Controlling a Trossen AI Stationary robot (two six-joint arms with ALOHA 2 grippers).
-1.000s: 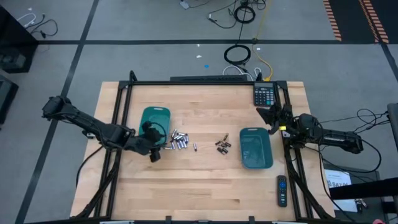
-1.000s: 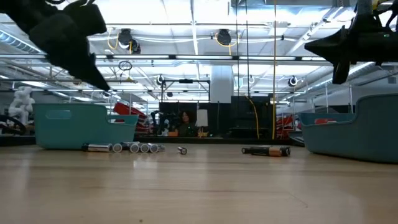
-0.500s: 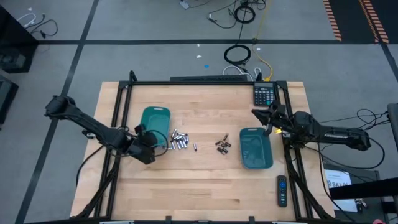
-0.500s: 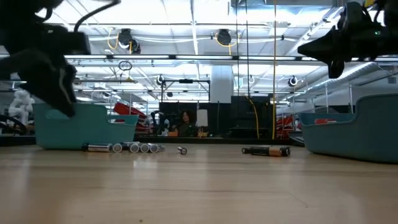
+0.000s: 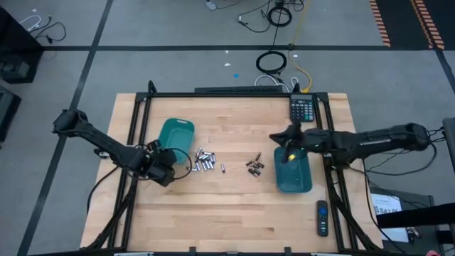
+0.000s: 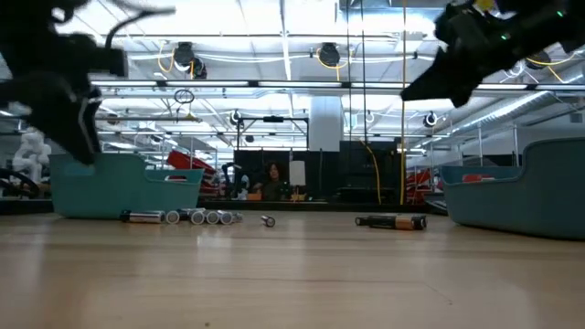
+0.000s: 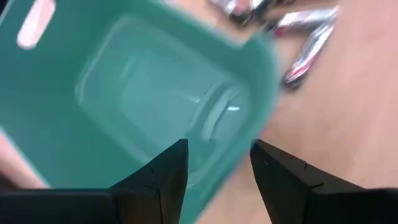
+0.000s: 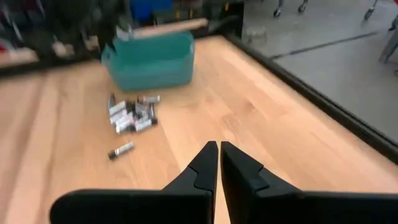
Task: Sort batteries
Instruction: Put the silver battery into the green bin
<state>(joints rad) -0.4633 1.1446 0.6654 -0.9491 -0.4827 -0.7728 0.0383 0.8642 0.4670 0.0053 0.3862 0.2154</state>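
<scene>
Silvery batteries lie in a heap on the table beside the left teal tray, with one more lying apart. Dark coppery batteries lie near the right teal tray. My left gripper is at the left tray's near end, slanting down, part open over its wall. My right gripper is shut on nothing. It hangs in the air over the right tray's far left corner and points toward the silvery heap. My left gripper has the left tray's near wall between its fingers, one finger inside the tray and one outside over the wood. It comes from above, slanting from the table's left side. The tray's bottom stays on the table.
A black calculator lies at the far right corner and a black remote near the right front edge. Bare wood spreads across the table's near half. A black frame rail runs along the far edge.
My right gripper has swung from the table's right edge toward the middle, sinking and levelling out, and stays shut. My left gripper has tipped more steeply downward at the tray's near end. The left tray has turned slightly on the table.
</scene>
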